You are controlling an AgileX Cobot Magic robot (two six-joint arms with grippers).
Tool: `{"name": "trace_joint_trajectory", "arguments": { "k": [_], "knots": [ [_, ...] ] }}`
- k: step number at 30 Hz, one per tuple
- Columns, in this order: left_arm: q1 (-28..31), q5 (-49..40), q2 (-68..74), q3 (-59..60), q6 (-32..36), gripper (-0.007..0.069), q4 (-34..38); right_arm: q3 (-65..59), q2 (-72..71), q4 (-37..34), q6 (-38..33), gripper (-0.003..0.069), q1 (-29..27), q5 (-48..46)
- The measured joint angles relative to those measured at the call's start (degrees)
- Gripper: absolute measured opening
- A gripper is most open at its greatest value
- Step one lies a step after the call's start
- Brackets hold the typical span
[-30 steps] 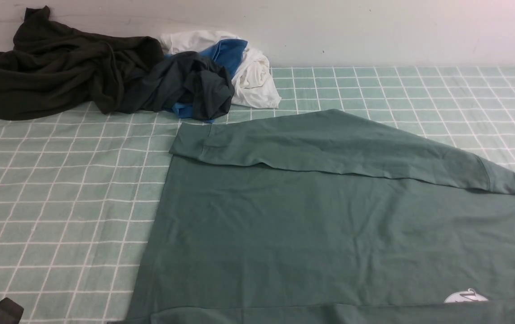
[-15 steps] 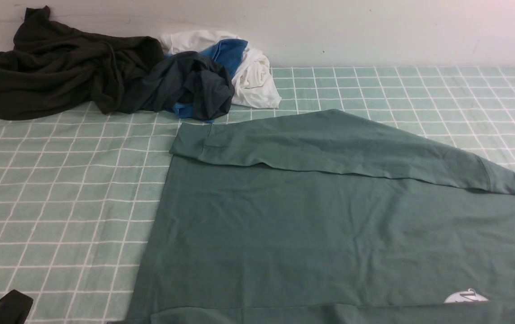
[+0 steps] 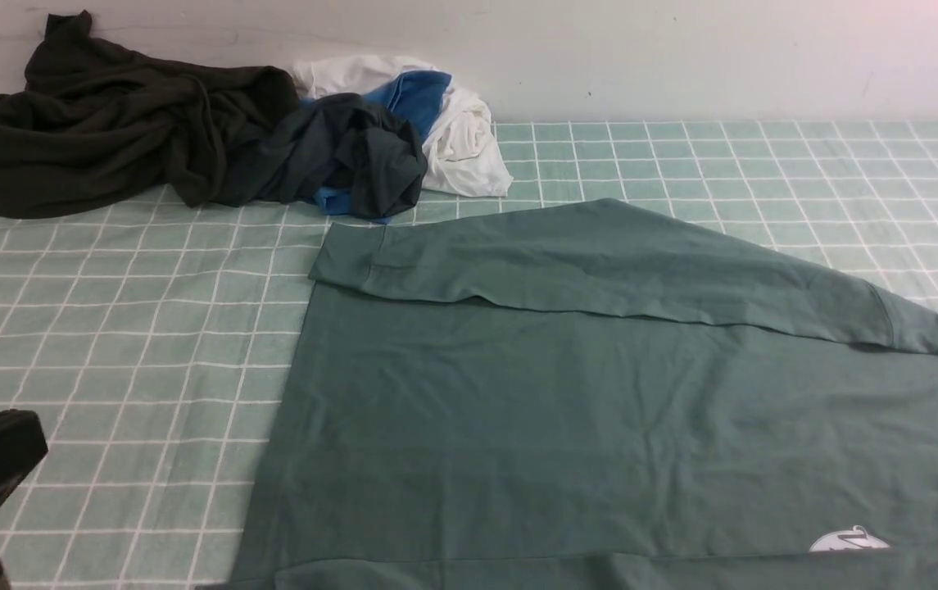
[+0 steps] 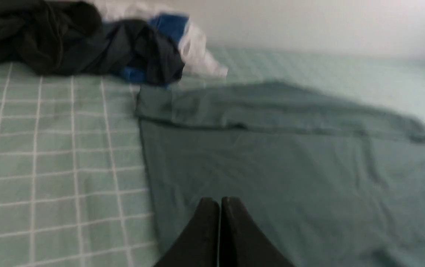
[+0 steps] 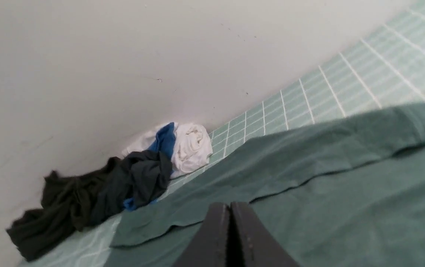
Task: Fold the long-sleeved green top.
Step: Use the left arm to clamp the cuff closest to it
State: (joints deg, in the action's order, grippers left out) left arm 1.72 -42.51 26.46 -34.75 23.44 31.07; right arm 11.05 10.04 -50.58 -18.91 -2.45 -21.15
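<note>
Green long-sleeved top (image 3: 600,410) lies flat on checked surface (image 3: 108,344); white logo (image 3: 849,541) at its 5 o'clock, front view only. Wrist views: left claw (image 4: 219,203), right claw (image 5: 230,205) pressed together, holding nothing.

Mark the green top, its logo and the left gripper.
green long-sleeved top (image 3: 600,426), front view, mid body.
white logo (image 3: 848,541), front view, print centre.
left gripper (image 4: 219,202), left wrist view, between shut fingertips.
</note>
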Motion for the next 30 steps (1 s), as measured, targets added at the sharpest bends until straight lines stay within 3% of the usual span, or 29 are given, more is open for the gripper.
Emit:
{"name": "trace_joint_trajectory", "arguments": {
  "k": [5,11,15,18,23,30],
  "knots": [
    [-6.1,-12.9,16.4,-15.7,1.3,-0.0003,-16.6,18.7,18.3,9.2,-12.1,-0.0014,0.0,-14.2],
    [-19.7,-22.5,32.1,-23.1,-2.4,-0.0003,-26.5,36.5,36.8,18.1,-11.8,-0.0014,1.4,-44.2],
    [-27.1,-24.9,43.6,-23.2,-2.7,0.0017,-28.1,37.3,43.9,21.2,-9.1,-0.0014,7.9,-49.0],
    [-29.4,-23.9,48.6,-23.2,-2.8,0.0043,-28.1,36.1,45.1,23.7,-7.5,-0.0014,11.5,-49.4],
    [-30.8,-18.6,59.7,-23.4,-2.8,0.0190,-28.2,31.4,45.7,30.7,-3.4,-0.0014,16.6,-49.7],
    [-30.8,-14.0,70.2,-23.6,-3.0,0.0388,-28.2,28.4,45.7,31.8,-2.7,-0.0014,16.7,-49.7]
  ]
}}
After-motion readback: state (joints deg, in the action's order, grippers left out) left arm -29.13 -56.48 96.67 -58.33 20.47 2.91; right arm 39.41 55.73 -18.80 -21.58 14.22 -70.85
